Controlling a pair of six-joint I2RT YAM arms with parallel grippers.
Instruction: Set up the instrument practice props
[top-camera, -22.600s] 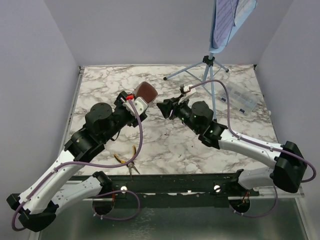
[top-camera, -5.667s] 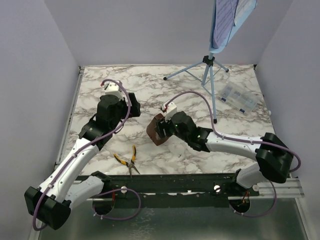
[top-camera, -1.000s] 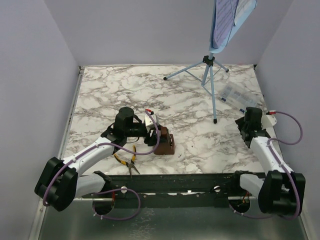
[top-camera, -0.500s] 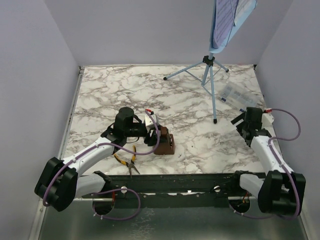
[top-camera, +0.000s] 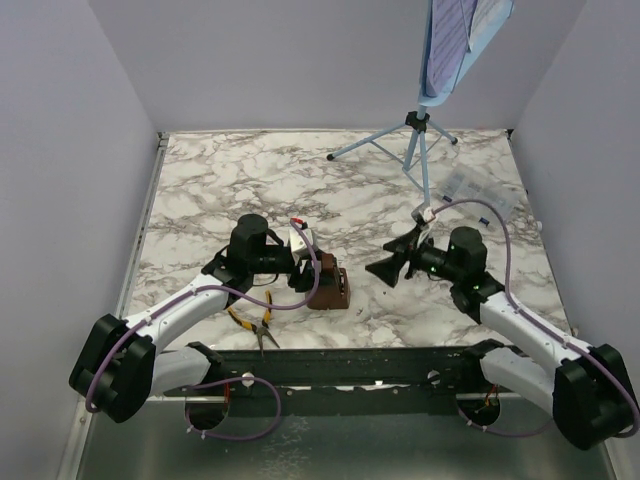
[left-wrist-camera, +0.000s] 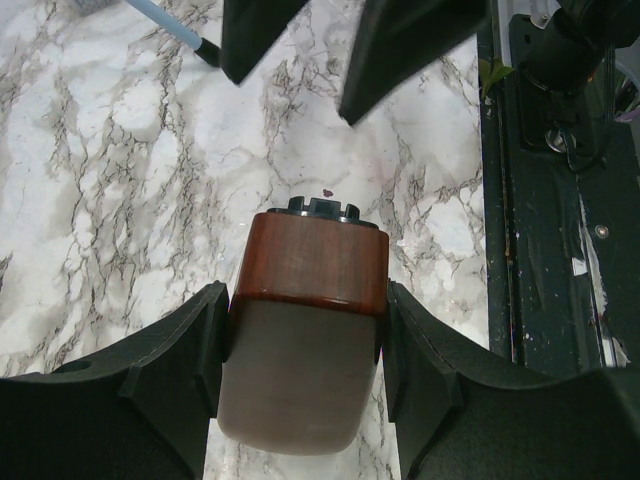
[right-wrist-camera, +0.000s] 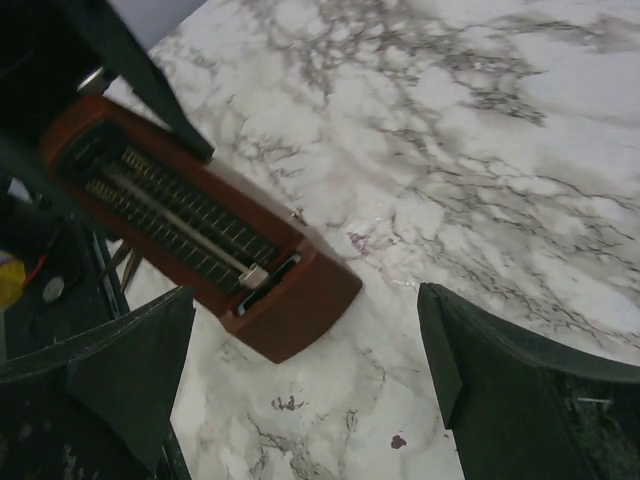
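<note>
Marble-patterned table, enclosed by plain grey walls on three sides, bearing all items noted below

Music stand: light blue, tripod legs on the far right part of the table, its desk raised high against the back wall. Sheet of music: pale, printed, lying against that desk.

Metronome: small, brown, at the near centre of the table, well apart from the stand. Left gripper: clamped on it, one dark finger pressed to each side in the left wrist view, where the brown body fills the gap between them. Right wrist view shows the front face with its rod and scale. Whether the base rests fully on the marble cannot be told.

Right gripper: just to the right of the metronome and pointed at it, not touching, fingers spread wide with nothing between them.

Yellow-handled pliers: flat on the table near the front edge, below the left arm. Clear plastic box: at the right side, near the stand's legs
</note>
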